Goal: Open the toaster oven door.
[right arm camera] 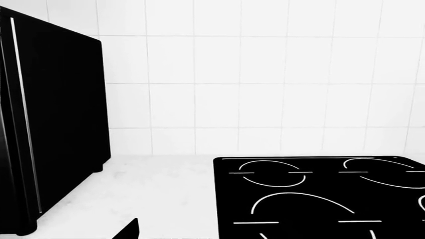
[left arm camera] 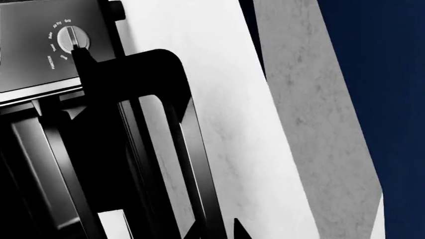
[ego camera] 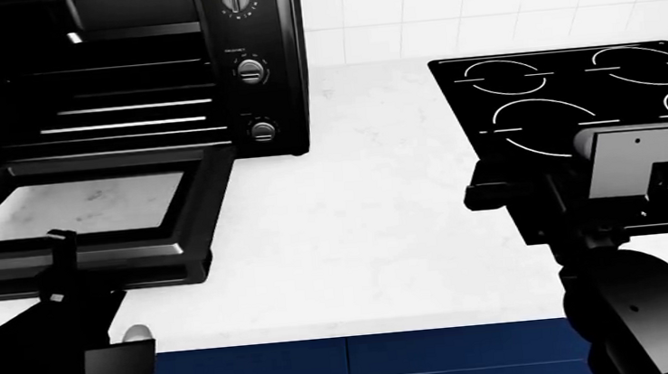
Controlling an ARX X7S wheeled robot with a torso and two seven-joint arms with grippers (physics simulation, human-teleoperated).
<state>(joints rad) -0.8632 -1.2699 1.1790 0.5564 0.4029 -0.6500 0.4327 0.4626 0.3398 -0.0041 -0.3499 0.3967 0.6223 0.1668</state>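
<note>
Left gripper (ego camera: 60, 265) sits at the handle of the toaster oven door (ego camera: 95, 221), grip unclear, door lying flat, likely to expose the toaster oven (ego camera: 130, 69) racks

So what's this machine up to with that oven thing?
A two-armed robot is opening a toaster oven on a white counter. The toaster oven door already hangs folded down flat, so the wire racks inside show. The left gripper is at the door's front edge by the handle; whether it grips it, I cannot tell. The right arm waits over the black cooktop, touching nothing.
</note>
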